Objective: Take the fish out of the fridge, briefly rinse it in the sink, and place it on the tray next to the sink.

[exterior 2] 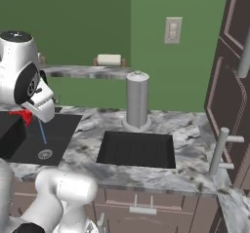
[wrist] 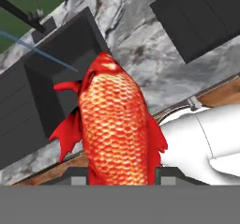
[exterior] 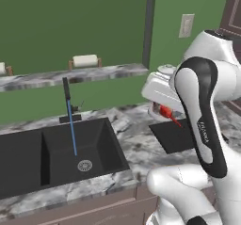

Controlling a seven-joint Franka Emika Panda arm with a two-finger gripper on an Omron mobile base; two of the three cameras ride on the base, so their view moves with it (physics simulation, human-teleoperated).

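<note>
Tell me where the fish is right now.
The fish is held in the gripper, in the air above the counter between the sink and the tray, by the left base view.

Small dark lettering on the arm (exterior: 205, 130); too blurred to read.

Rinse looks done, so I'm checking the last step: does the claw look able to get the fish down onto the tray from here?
Probably yes. The claw, shut on the fish, hangs beside the tray, and the tray's flat surface lies bare, with nothing between them; the tall canister stands behind it.
</note>
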